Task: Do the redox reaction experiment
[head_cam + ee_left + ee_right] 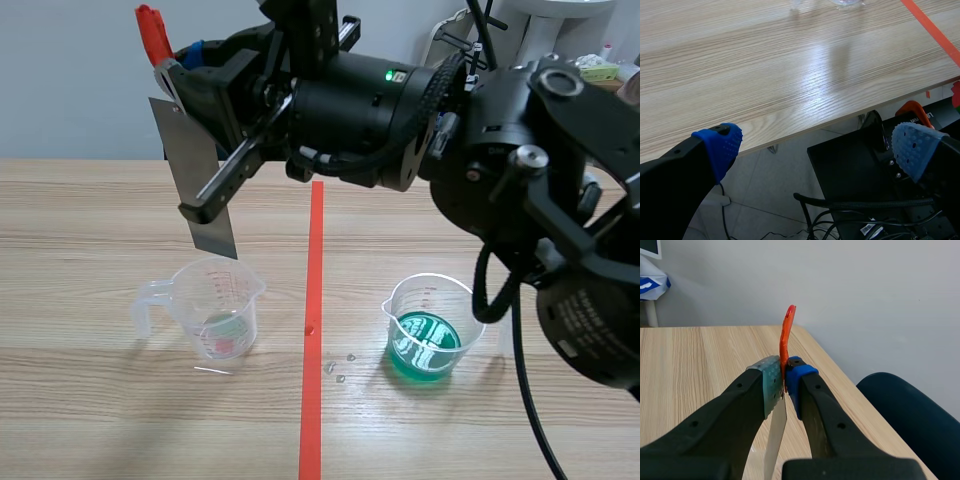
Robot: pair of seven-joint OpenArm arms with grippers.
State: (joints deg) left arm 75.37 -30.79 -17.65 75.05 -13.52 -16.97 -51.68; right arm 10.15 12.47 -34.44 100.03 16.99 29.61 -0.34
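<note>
Table (90, 200) of pale wood lies under the right arm (520, 200), which reaches across the red tape line. The right gripper (784, 382) is clamped on a grey metal sheet (203, 175) with an orange-red tip, hanging upright over the handled cup (215, 310). The other cup (430, 325) holds green liquid, with droplets (340, 368) beside it. The left gripper (817, 146) stands wide at the table's edge, holding nothing.

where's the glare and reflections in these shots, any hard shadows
Left wrist view: a pale glare streak on the table. Scene view: white reflections on the green liquid, faint shadow by the clear cup. Right wrist view: even light on the wall behind the metal sheet.
</note>
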